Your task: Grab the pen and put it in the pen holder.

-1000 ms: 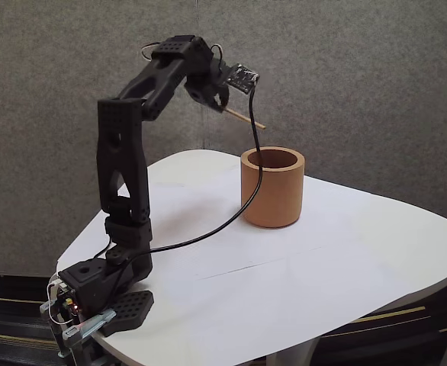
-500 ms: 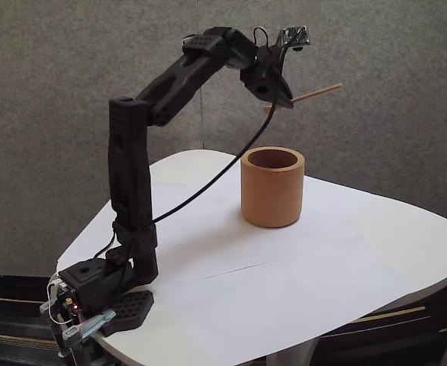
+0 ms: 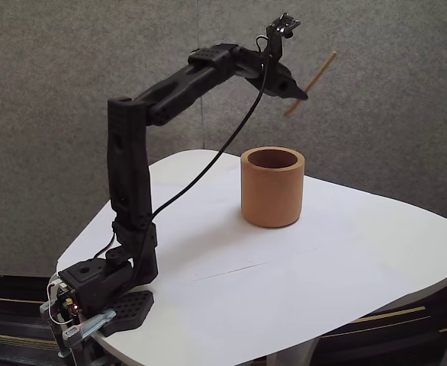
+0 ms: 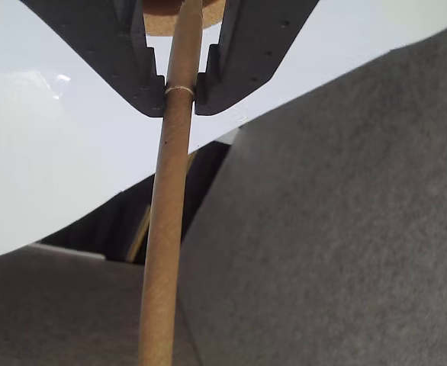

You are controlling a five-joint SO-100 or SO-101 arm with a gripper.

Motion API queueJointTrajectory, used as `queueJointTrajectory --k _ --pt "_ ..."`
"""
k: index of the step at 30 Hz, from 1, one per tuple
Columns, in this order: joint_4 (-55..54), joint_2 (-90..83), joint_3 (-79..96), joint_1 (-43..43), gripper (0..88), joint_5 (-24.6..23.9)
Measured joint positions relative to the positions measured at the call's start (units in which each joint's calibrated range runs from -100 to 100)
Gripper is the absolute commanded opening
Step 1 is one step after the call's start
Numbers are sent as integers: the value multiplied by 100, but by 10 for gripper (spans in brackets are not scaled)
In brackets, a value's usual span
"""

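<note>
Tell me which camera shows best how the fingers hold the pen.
The wrist view: the pen runs close-up between the two dark fingers, pinched at their tips. The fixed view shows the pen small, tilted, high above the cup, with the grip itself too small to judge.

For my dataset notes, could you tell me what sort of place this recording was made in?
Probably an office or lab corner rather than a home: a white rounded table stands against grey fabric partition panels, with little on it besides the arm, the gripper holding the pen, and an orange cup.

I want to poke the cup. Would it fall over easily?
Probably not: the cup looks about as wide as tall, with thick walls, so it's likely steady. A push may slide it on the smooth table. It stands upright, so rolling seems unlikely.
</note>
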Motion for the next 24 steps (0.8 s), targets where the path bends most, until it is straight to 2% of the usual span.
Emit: queueJointTrajectory --k 5,15,19,24 --pt "-475 -559 1236 -228 5 249" --pt "-2017 -1270 3529 -573 5 357" --pt "-2881 -1304 3989 -551 5 606" --pt "-3619 -1312 4070 -551 5 669"
